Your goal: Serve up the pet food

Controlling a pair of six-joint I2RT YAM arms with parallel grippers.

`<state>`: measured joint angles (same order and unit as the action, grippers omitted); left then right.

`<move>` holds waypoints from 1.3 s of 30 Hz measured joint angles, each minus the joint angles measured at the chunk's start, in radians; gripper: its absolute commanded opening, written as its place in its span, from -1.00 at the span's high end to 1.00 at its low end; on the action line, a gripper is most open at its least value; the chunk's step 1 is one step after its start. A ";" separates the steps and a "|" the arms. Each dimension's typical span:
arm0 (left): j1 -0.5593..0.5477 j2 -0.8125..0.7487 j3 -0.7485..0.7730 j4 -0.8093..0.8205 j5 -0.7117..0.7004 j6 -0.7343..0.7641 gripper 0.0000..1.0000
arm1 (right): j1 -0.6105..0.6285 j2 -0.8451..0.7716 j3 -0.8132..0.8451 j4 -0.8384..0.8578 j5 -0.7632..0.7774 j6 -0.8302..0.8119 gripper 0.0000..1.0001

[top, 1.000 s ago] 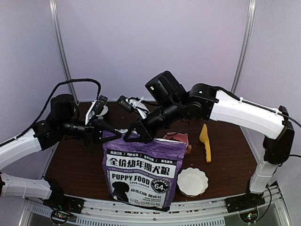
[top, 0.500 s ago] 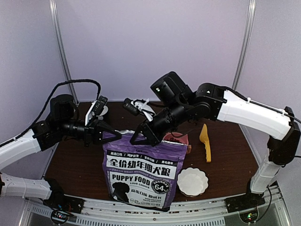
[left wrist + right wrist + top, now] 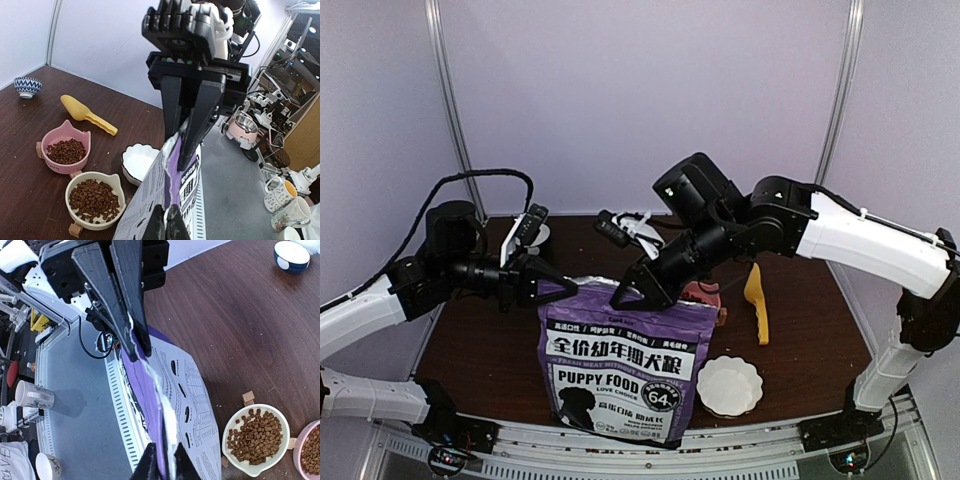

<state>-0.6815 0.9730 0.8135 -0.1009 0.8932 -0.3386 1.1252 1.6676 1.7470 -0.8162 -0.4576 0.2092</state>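
Status: both arms are on the purple bag (image 3: pixel 625 365), which stands upright at the near edge of the table (image 3: pixel 480 340). The left gripper (image 3: pixel 563 290) is clamped on the left end of the bag's top edge, and the right gripper (image 3: pixel 623 297) is clamped on the same edge just beside it. Both sets of jaws are nearly closed, with only bag film between them. The edge between them looks ragged (I can't tell whether the mouth is actually open).

Pet food (image 3: pixel 94 199): one heap is in the cream bowl (image 3: pixel 116 186) and another in the pink bowl (image 3: pixel 48 142), both behind the bag. No kibble is visible at the bag mouth.

The white scalloped dish (image 3: pixel 728 385), right of the bag, is empty. The yellow scoop (image 3: pixel 757 300) lies flat on the table, well clear of both grippers.

My read: this is the bag-closing stage. Scooping or pouring into the white dish has not started, but both bowls already hold kibble, so most of the serving is done.
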 measured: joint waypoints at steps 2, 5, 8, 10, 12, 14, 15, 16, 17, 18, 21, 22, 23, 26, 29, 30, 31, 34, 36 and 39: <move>0.000 -0.001 0.000 0.000 -0.001 0.000 1.00 | 0.000 -0.008 -0.006 -0.004 0.003 -0.003 1.00; 0.000 -0.004 0.000 -0.003 -0.003 0.000 1.00 | 0.000 -0.010 -0.013 0.003 0.006 0.001 1.00; 0.000 -0.006 0.000 -0.005 -0.006 0.000 1.00 | 0.000 -0.015 -0.020 0.013 0.006 0.000 1.00; -0.001 -0.007 0.000 -0.005 -0.008 0.000 1.00 | 0.001 -0.019 -0.026 0.019 0.006 0.000 0.92; -0.002 -0.008 0.000 -0.005 -0.009 0.000 1.00 | 0.001 -0.023 -0.032 0.023 0.008 0.000 0.83; -0.003 -0.008 0.000 -0.006 -0.011 0.000 1.00 | 0.002 -0.026 -0.035 0.025 0.013 0.000 0.79; -0.003 -0.010 0.000 -0.009 -0.013 0.000 1.00 | 0.002 -0.029 -0.039 0.018 0.018 0.002 0.79; -0.002 -0.011 0.000 -0.011 -0.015 0.000 1.00 | 0.000 -0.035 -0.043 0.009 0.026 0.001 0.78; -0.002 -0.012 0.000 -0.013 -0.016 0.000 1.00 | 0.000 -0.042 -0.048 0.002 0.031 0.000 0.81; -0.002 -0.013 0.000 -0.014 -0.018 0.000 1.00 | 0.000 -0.048 -0.055 -0.002 0.035 0.001 0.90; -0.003 -0.013 0.000 -0.013 -0.019 0.000 1.00 | 0.000 -0.068 -0.072 -0.003 0.040 0.003 1.00; -0.003 -0.014 0.000 -0.013 -0.019 0.000 1.00 | 0.001 -0.069 -0.075 0.000 0.040 0.003 1.00; -0.003 -0.014 0.000 -0.013 -0.019 0.000 1.00 | 0.001 -0.071 -0.079 0.004 0.040 -0.001 1.00; -0.003 -0.014 0.000 -0.013 -0.020 0.000 1.00 | 0.001 -0.076 -0.087 0.014 0.040 0.000 1.00; -0.003 -0.014 0.000 -0.013 -0.022 0.000 1.00 | 0.002 -0.077 -0.089 0.017 0.041 0.000 0.94; -0.003 -0.014 0.000 -0.013 -0.023 0.000 1.00 | 0.001 -0.077 -0.089 0.016 0.043 0.000 0.87; -0.003 -0.014 0.000 -0.013 -0.023 0.000 1.00 | 0.002 -0.077 -0.089 0.016 0.044 0.000 0.83; -0.003 -0.015 0.000 -0.014 -0.024 0.000 1.00 | 0.002 -0.085 -0.099 0.015 0.056 0.002 0.80; -0.003 -0.016 -0.001 -0.015 -0.025 0.000 1.00 | 0.001 -0.104 -0.113 0.006 0.067 0.004 0.79; -0.003 -0.018 -0.002 -0.015 -0.026 0.000 1.00 | 0.001 -0.134 -0.130 -0.011 0.082 0.005 1.00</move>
<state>-0.6846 0.9550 0.8120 -0.1162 0.8673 -0.3389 1.1259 1.5341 1.6165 -0.8276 -0.3759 0.2138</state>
